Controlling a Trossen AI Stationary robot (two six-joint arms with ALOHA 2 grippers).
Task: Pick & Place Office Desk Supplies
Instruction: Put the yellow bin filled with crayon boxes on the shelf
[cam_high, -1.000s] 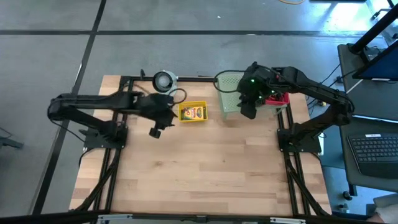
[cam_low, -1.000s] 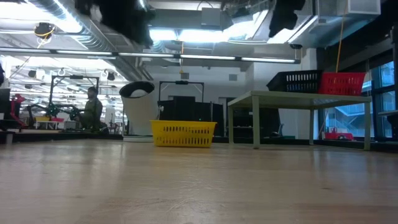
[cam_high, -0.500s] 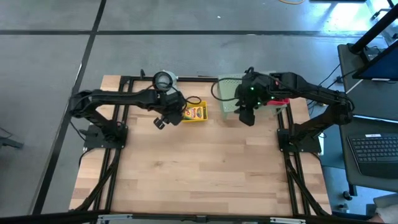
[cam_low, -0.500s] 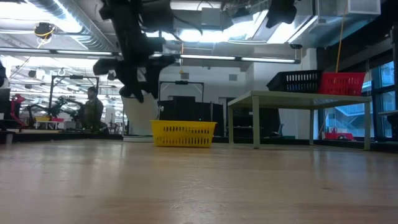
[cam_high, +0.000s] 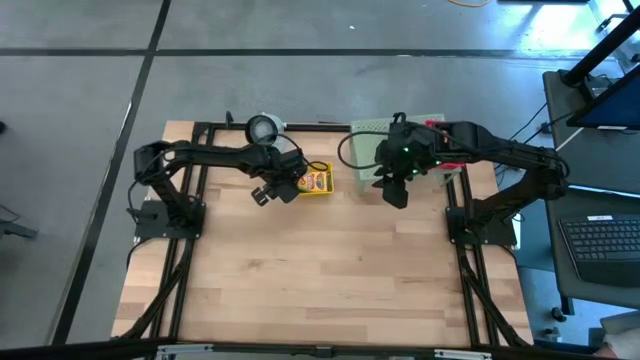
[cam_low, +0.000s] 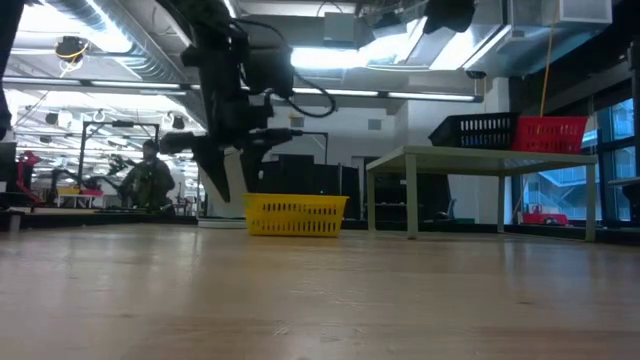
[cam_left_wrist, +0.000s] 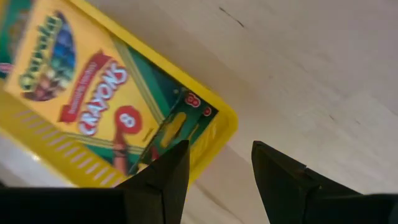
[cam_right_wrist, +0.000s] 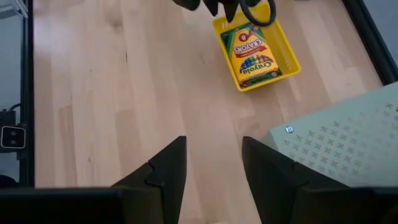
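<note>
The crayon box (cam_high: 313, 181) sits flat near the far edge of the counter (cam_high: 320, 280), a bit left of the middle, lying inside a shallow yellow tray (cam_right_wrist: 287, 56) with slotted plastic walls. It's flat cardboard, yellow and green, with "CRAYONS" printed on a red banner and a big 8 on it, you can read it clearly in the left wrist view (cam_left_wrist: 93, 99).

Around it: a round white-and-grey roll thing (cam_high: 263, 129) sits right at the far edge, just beyond the left arm's wrist. A loop of dark cable hangs off that arm over the tray's far side. To the right of the tray there's a pale green stand (cam_high: 372, 152), flat sheet material punched with little cross-shaped holes (cam_right_wrist: 348, 143), with a red (cam_high: 447, 155) basket on top of it near the right end. The counter itself is light wood planks with visible grain, framed by black rails.

The left pincer (cam_high: 268, 192) hangs right at the tray's left side, low over the wood, and its two dark fingers (cam_left_wrist: 168, 180) stand apart with nothing between them, bracketing the tray's corner in its own camera. From the low view it's clearly up off the surface (cam_low: 222, 175).

The right pincer (cam_high: 394, 190) hovers in front of the green stand, right of the tray and apart from it. Its fingers (cam_right_wrist: 171, 168) have a moderate gap and hold nothing, just bare wood showing between them.
</note>
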